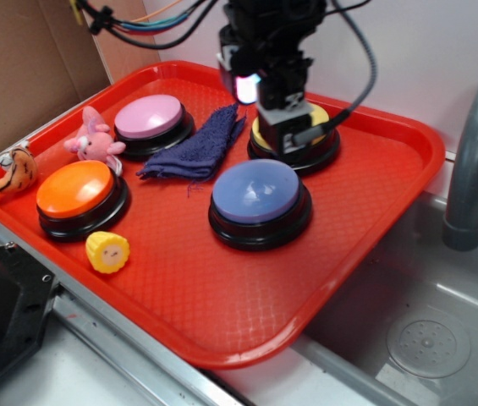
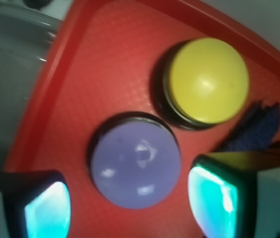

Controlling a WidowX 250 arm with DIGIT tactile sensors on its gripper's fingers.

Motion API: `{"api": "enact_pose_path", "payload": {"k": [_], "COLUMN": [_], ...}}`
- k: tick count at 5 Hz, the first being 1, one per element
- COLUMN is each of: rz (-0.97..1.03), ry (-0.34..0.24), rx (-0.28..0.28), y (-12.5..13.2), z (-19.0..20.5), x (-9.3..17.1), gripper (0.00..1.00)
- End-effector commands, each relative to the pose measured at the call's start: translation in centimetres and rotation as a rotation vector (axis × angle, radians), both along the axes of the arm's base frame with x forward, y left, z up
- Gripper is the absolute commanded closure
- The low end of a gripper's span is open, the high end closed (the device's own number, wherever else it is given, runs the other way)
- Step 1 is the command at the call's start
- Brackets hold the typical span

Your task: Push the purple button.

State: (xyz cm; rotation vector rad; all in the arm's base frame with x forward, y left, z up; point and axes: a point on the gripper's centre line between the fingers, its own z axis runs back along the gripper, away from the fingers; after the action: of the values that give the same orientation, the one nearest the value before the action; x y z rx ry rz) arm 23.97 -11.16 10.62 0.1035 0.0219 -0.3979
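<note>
The purple button [image 1: 255, 192], a large periwinkle dome on a black base, sits near the middle of the red tray [image 1: 340, 245]. In the wrist view the purple button [image 2: 135, 164] lies just ahead of and between my fingers. My gripper [image 1: 264, 93] hangs above the tray roughly over the purple button. In the wrist view the gripper [image 2: 130, 210] is open and empty, its pads [image 2: 214, 201] glowing teal on either side.
A pink-lilac button [image 1: 148, 118], an orange button [image 1: 78, 190], a dark blue cloth [image 1: 196, 145], a pink toy [image 1: 93, 139], a small yellow toy [image 1: 107, 251] and a striped toy [image 1: 16, 167] are around the tray. A sink and grey faucet [image 1: 475, 152] stand at right.
</note>
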Motion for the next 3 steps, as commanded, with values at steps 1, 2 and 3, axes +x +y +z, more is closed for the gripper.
{"api": "enact_pose_path", "payload": {"k": [1,2,3], "rz": [0.015,0.015,0.028], "ry": [-0.059,-0.059,-0.154], "rx": [-0.025,-0.025,-0.019], "y": [0.2,0.2,0.9], "z": [1.2,1.2,-2.9], "x": [-0.3,-0.3,-1.3], "gripper": [0.0,0.0,0.0]}}
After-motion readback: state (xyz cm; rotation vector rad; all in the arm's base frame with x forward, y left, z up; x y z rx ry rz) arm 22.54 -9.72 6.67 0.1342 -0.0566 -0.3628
